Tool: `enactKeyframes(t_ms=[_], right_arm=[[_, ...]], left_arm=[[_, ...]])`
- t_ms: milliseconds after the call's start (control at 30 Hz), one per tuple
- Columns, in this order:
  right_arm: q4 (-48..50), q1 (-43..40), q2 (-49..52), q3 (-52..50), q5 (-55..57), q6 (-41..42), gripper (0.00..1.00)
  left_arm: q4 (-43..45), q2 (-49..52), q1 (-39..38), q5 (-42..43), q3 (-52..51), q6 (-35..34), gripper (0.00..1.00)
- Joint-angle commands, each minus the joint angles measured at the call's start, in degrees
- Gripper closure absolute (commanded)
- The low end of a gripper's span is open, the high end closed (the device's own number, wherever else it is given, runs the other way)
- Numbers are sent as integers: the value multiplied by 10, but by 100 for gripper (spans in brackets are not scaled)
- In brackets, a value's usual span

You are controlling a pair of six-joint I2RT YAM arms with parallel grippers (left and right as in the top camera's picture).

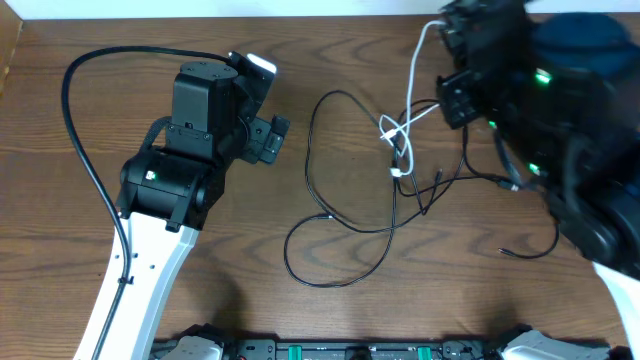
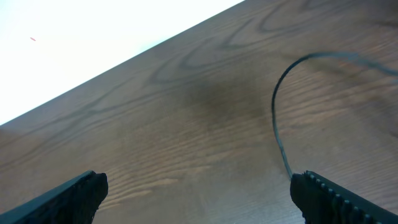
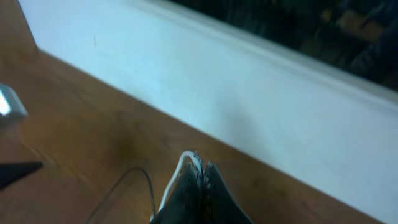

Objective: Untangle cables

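Note:
The white cable [image 1: 410,90] runs from my right gripper [image 1: 443,27] down to a knot [image 1: 398,140] among thin black cables [image 1: 330,215] looping over the middle of the table. My right gripper is shut on the white cable's upper end, lifted at the far right. In the right wrist view the shut fingers [image 3: 200,175] pinch the white cable [image 3: 184,163], with a black cable [image 3: 142,175] below. My left gripper [image 1: 266,105] is open and empty, left of the cables. In the left wrist view [image 2: 199,199] a black cable loop [image 2: 275,118] lies by the right finger.
The wooden table [image 1: 250,240] ends at a white wall [image 3: 217,81] along the far side. A thick black robot cable [image 1: 85,150] arcs along the left arm. Loose black plug ends [image 1: 505,252] lie near the right arm's base.

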Motion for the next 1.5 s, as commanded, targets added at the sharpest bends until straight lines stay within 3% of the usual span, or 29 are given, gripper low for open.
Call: enactKeyframes(t_ms=[0, 500, 867, 1333, 1467], right_arm=[[3, -1, -14, 13, -27, -9, 99], [-136, -1, 125, 12, -65, 7, 99], [-137, -1, 133, 12, -62, 11, 99], [-140, -1, 81, 12, -26, 8, 99], [-146, -1, 74, 12, -17, 9, 99]], left_arm=[[-1, 3, 2, 3, -1, -7, 0], [-8, 3, 2, 3, -1, -8, 0], [-16, 42, 2, 63, -1, -7, 0], [-7, 234, 0, 328, -1, 115, 0], [7, 261, 0, 459, -1, 187, 0]])
